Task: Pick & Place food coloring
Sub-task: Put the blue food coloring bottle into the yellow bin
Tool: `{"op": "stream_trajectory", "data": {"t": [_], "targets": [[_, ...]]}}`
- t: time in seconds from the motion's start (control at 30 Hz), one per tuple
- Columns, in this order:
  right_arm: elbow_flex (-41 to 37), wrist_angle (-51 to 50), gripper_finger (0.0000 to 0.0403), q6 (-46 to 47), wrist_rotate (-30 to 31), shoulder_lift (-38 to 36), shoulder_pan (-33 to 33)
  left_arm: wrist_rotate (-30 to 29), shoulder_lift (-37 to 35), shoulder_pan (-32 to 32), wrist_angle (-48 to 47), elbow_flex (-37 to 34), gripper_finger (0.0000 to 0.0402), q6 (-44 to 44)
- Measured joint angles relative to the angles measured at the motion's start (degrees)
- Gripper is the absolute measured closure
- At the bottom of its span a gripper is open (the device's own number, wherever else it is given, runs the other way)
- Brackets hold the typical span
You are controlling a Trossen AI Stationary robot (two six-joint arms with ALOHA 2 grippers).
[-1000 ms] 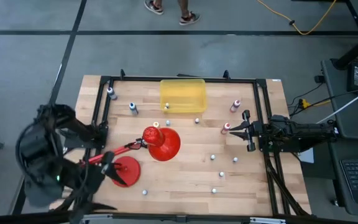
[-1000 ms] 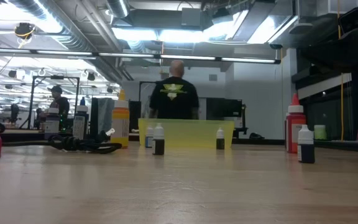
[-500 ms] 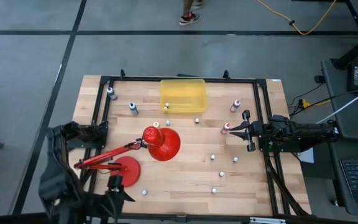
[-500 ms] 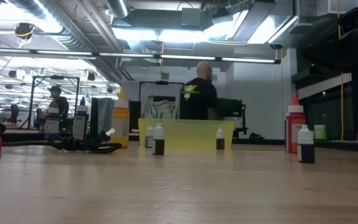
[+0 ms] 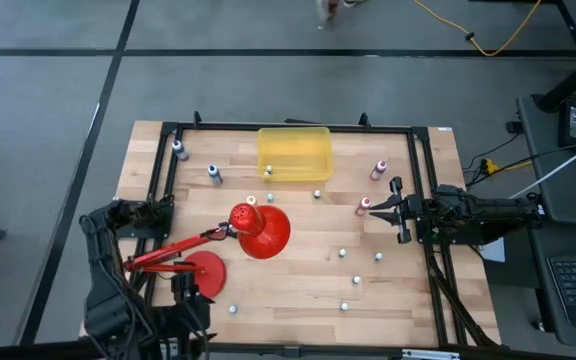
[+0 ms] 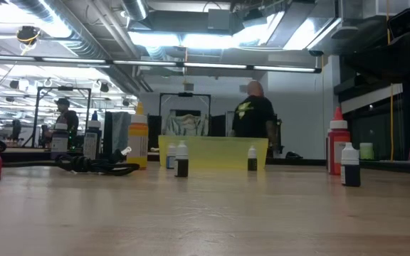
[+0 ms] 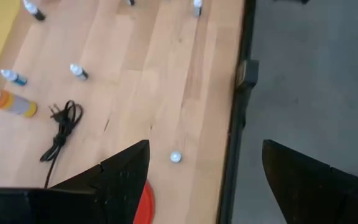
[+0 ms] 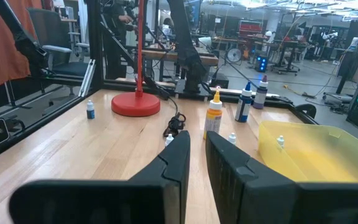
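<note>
The food coloring bottles stand scattered upright on the wooden table: a blue one (image 5: 214, 174), pink ones (image 5: 378, 170) (image 5: 364, 205), and several tiny white-capped ones (image 5: 343, 253) (image 5: 233, 309). The low view shows dark ones (image 6: 181, 162) (image 6: 349, 166). My left gripper (image 5: 181, 290) hovers open at the near-left corner beside the lamp base; its wrist view looks down on one white-capped bottle (image 7: 175, 157) between the fingers, untouched. My right gripper (image 5: 396, 210) waits slightly open at the right edge, level, near the pink bottle.
A red desk lamp stands mid-table, head (image 5: 261, 230) and round base (image 5: 200, 275). The translucent yellow bin (image 5: 293, 153) sits at the far edge. A black frame (image 5: 168, 180) rims the table. A black cord (image 7: 59, 127) lies on the wood. A person walks in the room behind.
My left arm has come down, and its gripper now sits lower beside the lamp base. The bottles, the lamp and the right arm have stayed put. The person behind the table has walked to the right.
</note>
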Motion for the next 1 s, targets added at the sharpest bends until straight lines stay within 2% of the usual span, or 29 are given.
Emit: {"op": "stream_trajectory", "data": {"t": [0.2,0.5,0.63,1.0], "targets": [[-0.01,0.00,0.0347,0.00,0.01,0.00,0.00,3.46,-1.86,1.21,1.83,-7.93,0.0103,-0.28],[-0.01,0.00,0.0347,-0.02,0.01,0.02,-0.02,8.27,-8.68,4.00,17.25,-21.81,0.0103,3.12],[0.00,0.02,0.0347,0.00,0.01,0.00,0.00,10.19,-11.52,4.62,20.24,-28.10,0.0103,1.79],[0.01,0.00,0.0347,-0.01,0.01,0.00,-0.01,15.73,-12.74,6.74,30.01,-37.76,0.0103,2.14]]}}
